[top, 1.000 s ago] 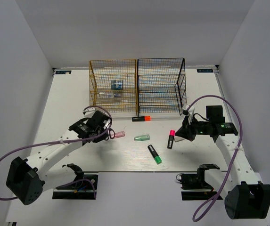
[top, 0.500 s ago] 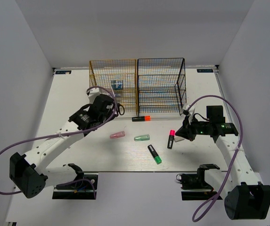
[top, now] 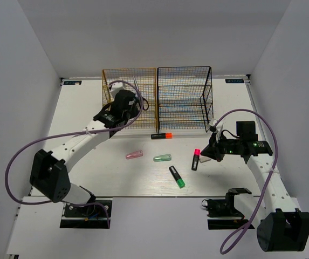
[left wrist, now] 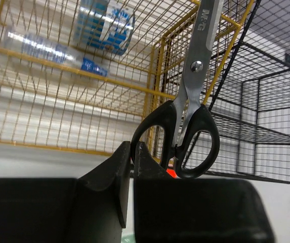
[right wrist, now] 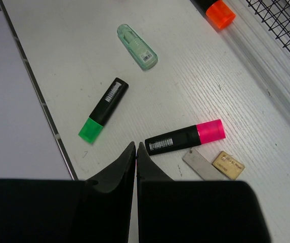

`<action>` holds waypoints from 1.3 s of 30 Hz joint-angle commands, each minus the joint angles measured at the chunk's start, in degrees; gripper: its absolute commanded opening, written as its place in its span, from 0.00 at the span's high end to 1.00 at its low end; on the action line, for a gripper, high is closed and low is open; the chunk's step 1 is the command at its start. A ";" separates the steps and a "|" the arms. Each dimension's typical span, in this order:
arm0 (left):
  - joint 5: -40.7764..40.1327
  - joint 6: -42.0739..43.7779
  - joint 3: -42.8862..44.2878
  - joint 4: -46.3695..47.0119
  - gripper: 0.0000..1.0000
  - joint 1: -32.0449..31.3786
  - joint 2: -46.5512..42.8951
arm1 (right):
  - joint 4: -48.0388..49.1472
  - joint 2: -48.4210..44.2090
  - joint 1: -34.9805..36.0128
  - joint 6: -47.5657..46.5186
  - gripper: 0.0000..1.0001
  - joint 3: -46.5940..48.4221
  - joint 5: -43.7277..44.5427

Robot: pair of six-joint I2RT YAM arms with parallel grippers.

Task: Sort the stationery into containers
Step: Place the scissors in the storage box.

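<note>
The left gripper [left wrist: 133, 147] is clamped on one black handle loop of the scissors [left wrist: 196, 81] (blades closed), before the gold-yellow rack [top: 143, 81]. The right gripper [right wrist: 136, 147] has its jaws together, near the pink-capped highlighter [right wrist: 185, 137].

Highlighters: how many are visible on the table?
3. The orange-capped highlighter lies before the black rack, the pink-capped highlighter beside the right end effector, the green-capped highlighter nearer the front edge. Others may be hidden.

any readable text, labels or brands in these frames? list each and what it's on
"D·M", as best it reads, partly cut by the frame edge: on the blade of the scissors.
Barcode labels on the pink highlighter and green highlighter: too small to read.
Print on the beige eraser, blue tape roll and clear pen: blurred, unreadable.
</note>
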 commanded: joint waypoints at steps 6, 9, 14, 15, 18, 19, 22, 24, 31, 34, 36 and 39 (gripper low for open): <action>-0.61 16.22 4.98 4.65 1.00 0.73 4.73 | 1.05 -0.63 -0.23 -0.27 0.96 -0.34 -1.06; -0.79 19.12 3.75 6.67 1.00 0.91 5.34 | 1.22 -0.63 -0.15 -0.36 0.96 -0.34 -0.80; -1.50 22.64 0.58 10.27 1.00 1.17 5.43 | 0.87 -0.28 -0.23 -0.44 0.96 -0.43 -1.06; -1.67 23.08 -0.20 10.80 1.00 1.17 5.43 | 1.04 -0.28 -0.15 -0.53 0.96 -0.43 -1.15; -1.94 25.28 -1.44 12.91 1.00 1.61 5.96 | 0.87 -0.19 -0.32 -0.53 0.96 -0.34 -1.15; -1.68 26.16 -1.70 13.09 1.00 1.61 6.05 | 0.78 -0.02 -0.23 -0.62 0.96 -0.34 -1.06; -1.76 28.96 -2.66 13.44 1.00 1.52 6.75 | 0.78 -0.02 -0.32 -0.62 0.96 -0.34 -1.06; -2.81 29.94 -3.46 15.71 1.00 1.26 6.49 | 0.61 0.16 -0.32 -0.80 0.96 -0.43 -1.15; -8.44 39.42 -5.83 18.37 1.00 0.38 7.18 | 0.34 0.69 -0.23 -1.32 0.97 -0.25 -1.59; -9.76 42.49 -6.18 20.65 1.00 -0.23 7.71 | 0.08 0.77 -0.23 -1.33 0.97 -0.08 -1.50; -10.99 43.65 -6.62 21.18 1.00 -0.76 7.80 | 0.08 0.77 -0.32 -1.59 0.97 -0.17 -1.59; -12.39 45.83 -7.15 21.71 0.90 -1.64 7.98 | -0.10 0.86 -0.32 -1.67 0.97 -0.17 -1.59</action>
